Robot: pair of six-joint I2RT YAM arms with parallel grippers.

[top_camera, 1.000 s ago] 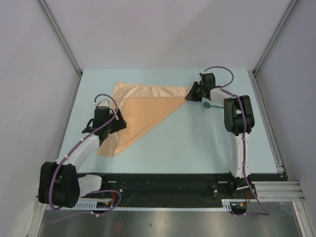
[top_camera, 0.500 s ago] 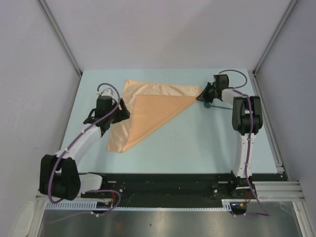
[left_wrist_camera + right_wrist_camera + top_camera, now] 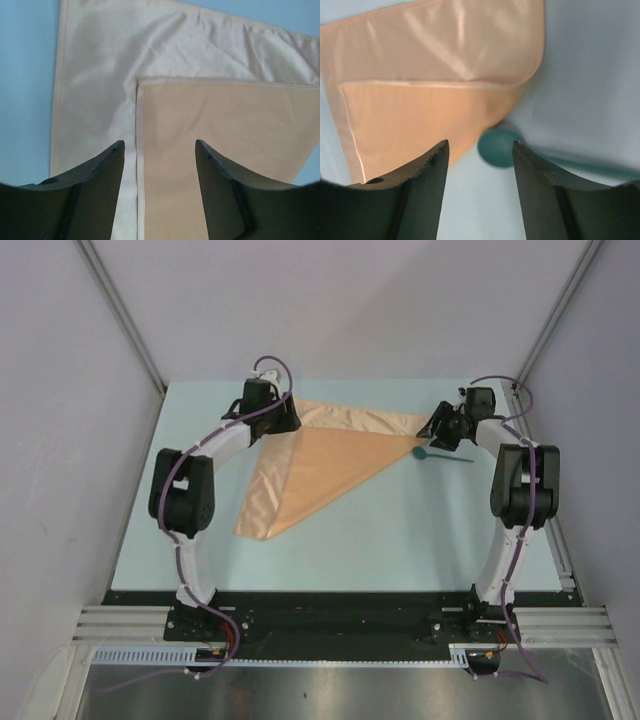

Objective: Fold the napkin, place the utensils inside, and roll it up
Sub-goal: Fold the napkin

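The soft peach-orange cloth napkin (image 3: pixel 330 465) lies folded into a triangle on the pale blue desk (image 3: pixel 400 530). One edge runs along the far side and one point reaches toward the near edge. A paler under-layer shows as a strip along the far edge and down the left side.

My left arm (image 3: pixel 215 450) rises from its base at the near edge and bends at the elbow out to the left. From there it stretches far forward and inward, so the wrist sits over the far left corner of the napkin. My left jaws stand wide apart and grip nothing. In the left wrist view the dark fingers (image 3: pixel 95 200) frame the napkin (image 3: pixel 215 130), and the hemmed edge of the upper layer runs down between them.

My right arm (image 3: pixel 520 490) stands tall on the right. Its forearm reaches toward the far edge and the wrist is turned to the left, aiming at the napkin's right tip. My right jaws are also spread open and hold nothing. Beyond those fingers (image 3: pixel 410 195) I see the napkin (image 3: pixel 420 115) and, just beside its tip, the rounded head of the small dark teal spoon (image 3: pixel 497 147). I cannot tell whether they touch.

From above, the spoon (image 3: pixel 440 455) lies flat on the desk with its thin handle pointing right, close under my right wrist
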